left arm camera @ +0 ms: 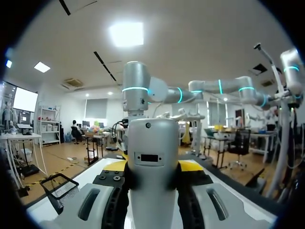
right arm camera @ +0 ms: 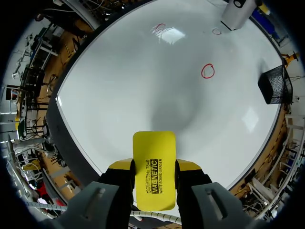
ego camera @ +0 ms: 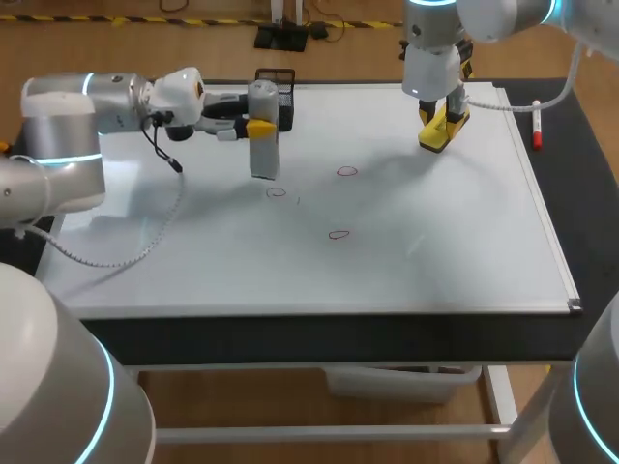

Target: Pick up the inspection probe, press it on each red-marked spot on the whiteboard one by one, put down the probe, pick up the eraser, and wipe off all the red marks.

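Fingers (left arm camera: 190, 166) of left gripper (left arm camera: 153, 168) clamped on probe (left arm camera: 153, 143); right gripper (right arm camera: 153, 168) fingers (right arm camera: 188, 167) clamped on eraser (right arm camera: 153, 155) over whiteboard (right arm camera: 143, 86).

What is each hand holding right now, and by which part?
The left hand holds the inspection probe around its middle. The right hand holds the eraser by its two long edges.

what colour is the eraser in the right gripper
The eraser is yellow with black print; clearest in right wrist view.
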You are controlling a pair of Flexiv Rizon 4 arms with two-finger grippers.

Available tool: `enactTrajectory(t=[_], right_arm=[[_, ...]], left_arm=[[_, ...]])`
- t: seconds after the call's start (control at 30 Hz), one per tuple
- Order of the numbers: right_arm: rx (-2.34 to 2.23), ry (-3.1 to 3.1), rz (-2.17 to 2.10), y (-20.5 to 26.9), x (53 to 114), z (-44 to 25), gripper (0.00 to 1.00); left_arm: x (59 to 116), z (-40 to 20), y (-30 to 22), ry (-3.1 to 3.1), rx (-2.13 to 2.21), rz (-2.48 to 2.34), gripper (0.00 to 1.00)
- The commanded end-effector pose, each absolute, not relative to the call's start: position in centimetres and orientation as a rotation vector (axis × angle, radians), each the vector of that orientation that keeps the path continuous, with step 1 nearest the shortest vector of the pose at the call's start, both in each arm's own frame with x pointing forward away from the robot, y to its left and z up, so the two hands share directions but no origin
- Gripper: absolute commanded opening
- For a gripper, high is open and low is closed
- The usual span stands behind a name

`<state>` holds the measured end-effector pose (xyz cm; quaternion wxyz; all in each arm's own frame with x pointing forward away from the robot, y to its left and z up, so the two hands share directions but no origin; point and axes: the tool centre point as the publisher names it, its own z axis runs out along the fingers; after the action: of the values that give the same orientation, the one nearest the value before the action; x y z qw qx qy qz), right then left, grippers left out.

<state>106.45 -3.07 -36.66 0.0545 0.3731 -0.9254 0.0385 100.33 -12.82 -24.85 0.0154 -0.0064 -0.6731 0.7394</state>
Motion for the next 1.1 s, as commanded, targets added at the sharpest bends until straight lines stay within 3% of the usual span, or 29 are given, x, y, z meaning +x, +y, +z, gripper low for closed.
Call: enactTrajectory(t=[0.03,1.1], right_arm=[[1.134,-2.807,0.121,-3.1,106.5,-36.4,0.0],[1.134,-2.807,0.121,-3.1,106.5,-36.4,0.0]], left_arm=[[100.9,-23.8,-11.7,-2.128,-0.009,2.293,0.0],[109.1,-22.4,-0.4,-2.192,0.198,2.456,0.0]])
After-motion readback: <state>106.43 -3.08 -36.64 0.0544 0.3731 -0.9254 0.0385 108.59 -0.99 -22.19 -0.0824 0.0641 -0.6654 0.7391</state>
